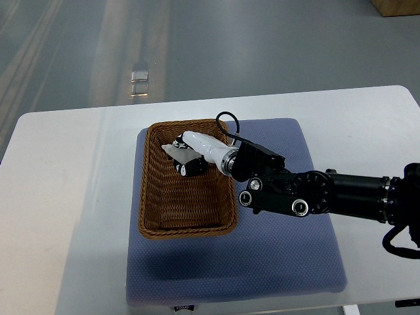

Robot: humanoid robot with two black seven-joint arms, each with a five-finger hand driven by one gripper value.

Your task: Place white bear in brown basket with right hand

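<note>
Over the far right part of the basket (187, 220), the right hand (187, 156) is reaching in from the right, its black arm (328, 193) lying across the blue mat (275, 256). The hand's white shell is pointing left and slightly far, and its dark-tipped fingers (190, 167) are curling downward inside the basket. Something pale is showing under the fingers by the far wall, and this is the bear, but it is too small and too covered for me to tell whether the hand is grasping it or has let go. The bear is not showing clearly anywhere else on the table (65, 197). The basket is sitting on the left half of the mat, its long side running near to far, and its near half is showing only woven floor. The mat is lying on the white table, with the grey floor (262, 39) beyond the far edge. A black cable (226, 121) is looping above the wrist.
</note>
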